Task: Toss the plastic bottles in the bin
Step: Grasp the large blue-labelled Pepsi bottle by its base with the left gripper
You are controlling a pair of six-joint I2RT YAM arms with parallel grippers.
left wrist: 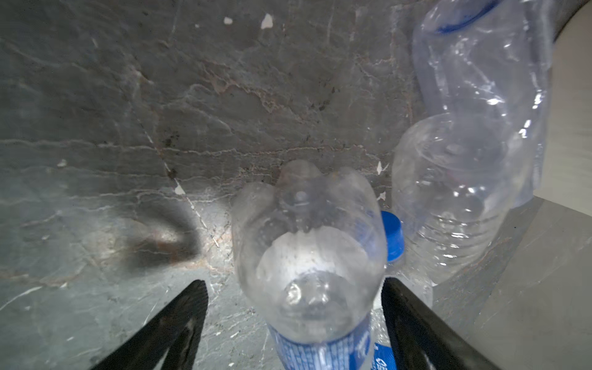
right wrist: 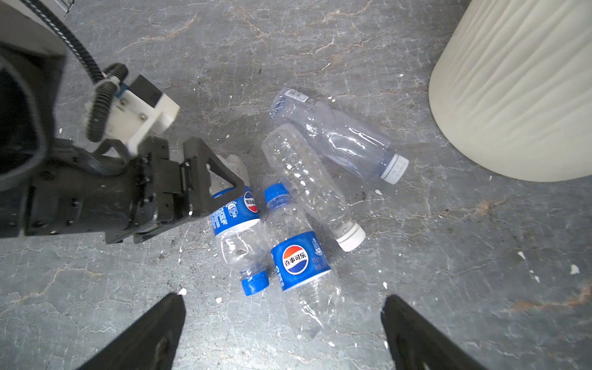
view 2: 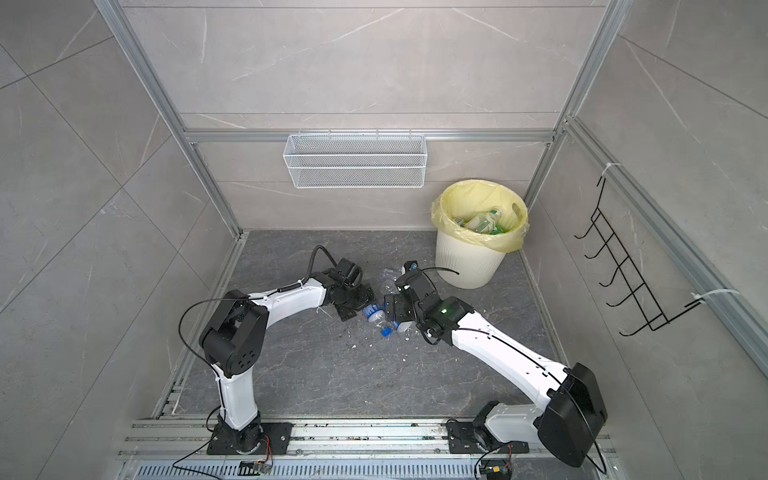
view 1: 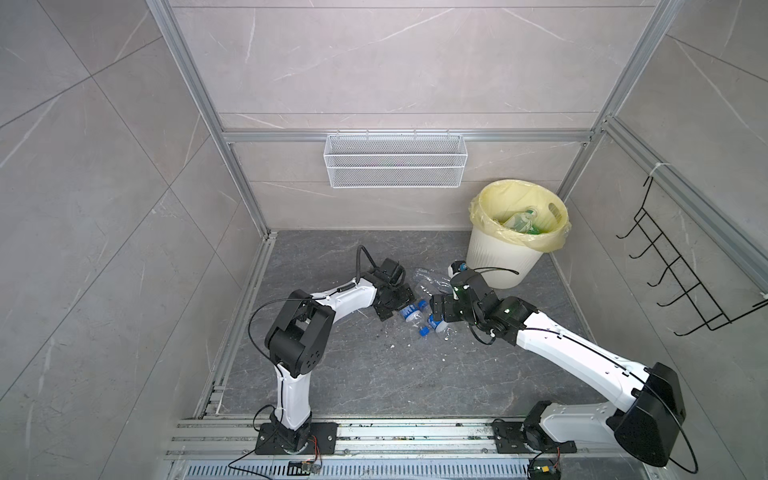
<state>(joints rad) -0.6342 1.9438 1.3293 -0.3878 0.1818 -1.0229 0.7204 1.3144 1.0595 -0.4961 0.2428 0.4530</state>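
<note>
Down near the dark stone floor (right wrist: 464, 256), the left pincer (left wrist: 293, 282) has its jaws well apart around a blue-labelled bottle (left wrist: 307, 266) that lies between its fingers (left wrist: 179, 320). A clear gap shows at one finger. The other stands just beside the bottle's wall, and whether it touches I cannot tell. Nothing is squeezed or lifted: the bottle rests on the floor.

Just past that nearer finger sits the blue cap (left wrist: 392, 237) of a second blue-labelled bottle (right wrist: 299, 266), which lies alongside the first and points the opposite way. Farther out from the left pincer lie two clear white-capped bottles, one (right wrist: 307, 182) against the second bottle's neck and the other (right wrist: 336, 137) beyond it, their base ends overlapping.

The right pincer (right wrist: 282, 296) hovers above the floor facing the left one, jaws spread wide and gripping nothing. All four bottles lie ahead of its fingertips, and the base of the second blue-labelled bottle is nearest, in line with the gap between them.

In both top views the bin (view 1: 498, 257) (view 2: 465, 262) stands just behind the right pincer's wrist and farther from the left pincer. Its yellow bag (view 1: 490, 208) is folded over the rim, with green and clear bottles (view 1: 521, 220) inside.
</note>
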